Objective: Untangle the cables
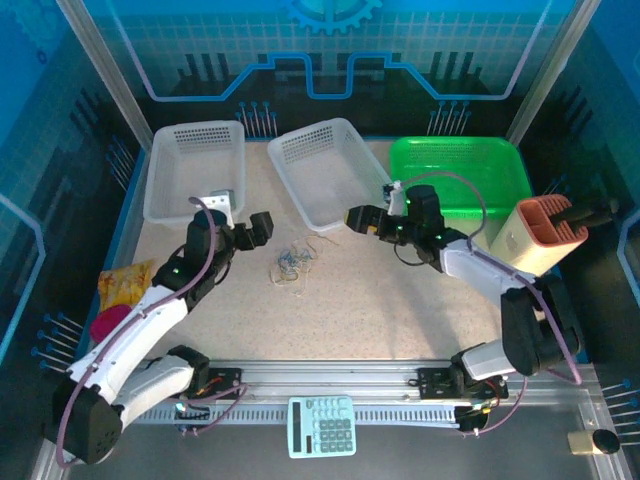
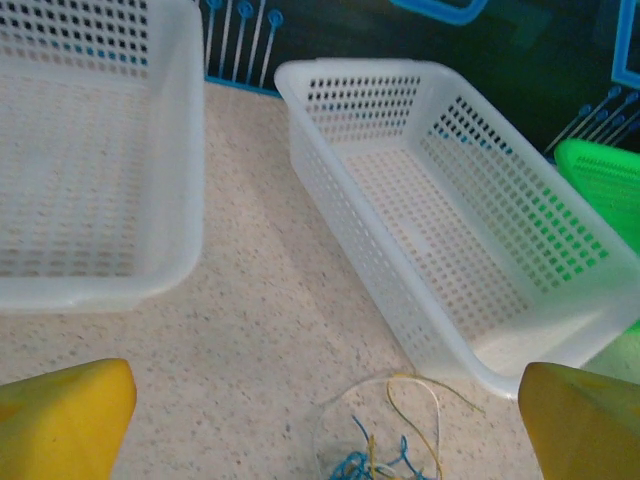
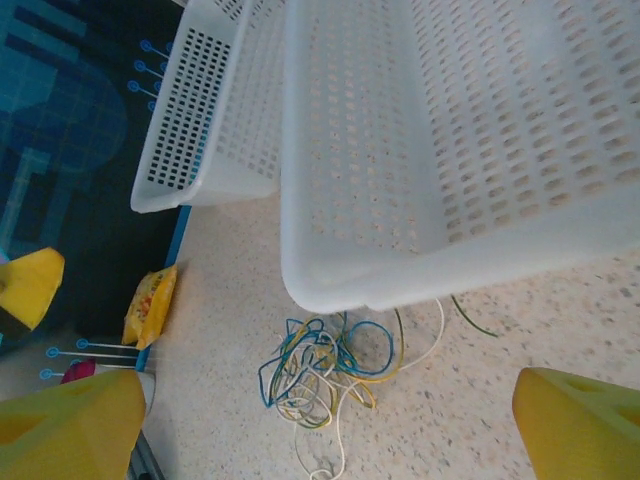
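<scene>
Surface: speckled beige tabletop [image 1: 400,300], with blue printed walls around it.
Cables [image 1: 291,262]: a blue, yellow and whitish tangle near the tabletop's middle, just in front of the middle white basket [image 1: 325,170].
Heading: the loops curl every way, so no clear long axis.
Room: bare tabletop runs from the tangle to the near edge. The left white basket [image 1: 195,170], the middle white basket and the green basket [image 1: 460,170] line the far edge.
Left tool [image 1: 262,228]: jaws apart, empty, left of the tangle.
Right tool [image 1: 360,217]: jaws apart, empty, right of the tangle.

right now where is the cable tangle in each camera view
top external: cables mid-table, just in front of the middle white basket.
left wrist: cables at the bottom edge, centre.
right wrist: cables lower centre.
shared landmark: the middle white basket, its near end just beyond them.
</scene>
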`<state>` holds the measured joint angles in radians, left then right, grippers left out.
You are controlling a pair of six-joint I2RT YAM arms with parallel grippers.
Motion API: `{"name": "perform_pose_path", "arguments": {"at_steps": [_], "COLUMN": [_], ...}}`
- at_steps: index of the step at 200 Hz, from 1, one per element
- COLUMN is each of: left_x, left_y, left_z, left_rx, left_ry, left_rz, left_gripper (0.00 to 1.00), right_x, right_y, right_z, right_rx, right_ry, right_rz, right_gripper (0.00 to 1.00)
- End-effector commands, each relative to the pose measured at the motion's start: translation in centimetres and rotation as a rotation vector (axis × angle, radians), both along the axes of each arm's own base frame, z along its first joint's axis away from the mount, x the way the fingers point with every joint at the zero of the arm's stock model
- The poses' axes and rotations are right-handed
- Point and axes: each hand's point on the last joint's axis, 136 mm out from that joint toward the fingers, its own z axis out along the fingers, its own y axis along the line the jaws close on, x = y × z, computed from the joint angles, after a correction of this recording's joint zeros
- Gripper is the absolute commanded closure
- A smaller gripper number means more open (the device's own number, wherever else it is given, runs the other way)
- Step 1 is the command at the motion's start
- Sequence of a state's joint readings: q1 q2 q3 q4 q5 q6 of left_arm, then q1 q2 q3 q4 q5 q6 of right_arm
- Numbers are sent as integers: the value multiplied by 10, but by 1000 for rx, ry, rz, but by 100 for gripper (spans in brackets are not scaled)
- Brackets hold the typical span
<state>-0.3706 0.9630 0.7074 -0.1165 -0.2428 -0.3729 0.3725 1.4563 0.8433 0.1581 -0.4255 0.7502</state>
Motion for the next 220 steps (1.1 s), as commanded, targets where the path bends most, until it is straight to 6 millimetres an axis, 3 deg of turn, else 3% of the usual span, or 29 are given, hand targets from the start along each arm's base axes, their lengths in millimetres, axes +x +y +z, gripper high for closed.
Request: {"name": "perform_pose_path", "arguments": {"at_steps": [1, 64, 100, 118, 139, 169, 202, 220], "left_x": [-1, -13, -18, -19, -20, -22, -19, -15], "left_y": [-9, -12, -11, -12, -16, -21, -28, -32], "left_z": [2, -1, -15, -19, -25, -44, -65, -76], "left_rx": [-43, -68, -82, -93, -90, -87, -59, -33], "left_ry": [10, 6, 23, 32, 65, 135, 194, 217], "left_rz": [-1, -21, -19, -20, -35, -54, -74, -83], "left_gripper": [1, 1, 1, 1, 1, 1, 1, 1], "right_x": [10, 24, 46, 46, 30, -7, -43, -54], "right_y": [14, 53, 74, 81, 81, 70, 40, 17], "right_z": [-16, -41, -41, -36, -29, -13, 8, 18], "right_rx": [-14, -57, -64, -67, -84, -147, -386, -516], "right_ry": [70, 128, 114, 105, 83, 24, -119, -179], "right_rz": [-31, -43, -24, 10, 39, 76, 50, 0], "right_gripper": [5, 7, 8, 11, 11, 11, 9, 0]}}
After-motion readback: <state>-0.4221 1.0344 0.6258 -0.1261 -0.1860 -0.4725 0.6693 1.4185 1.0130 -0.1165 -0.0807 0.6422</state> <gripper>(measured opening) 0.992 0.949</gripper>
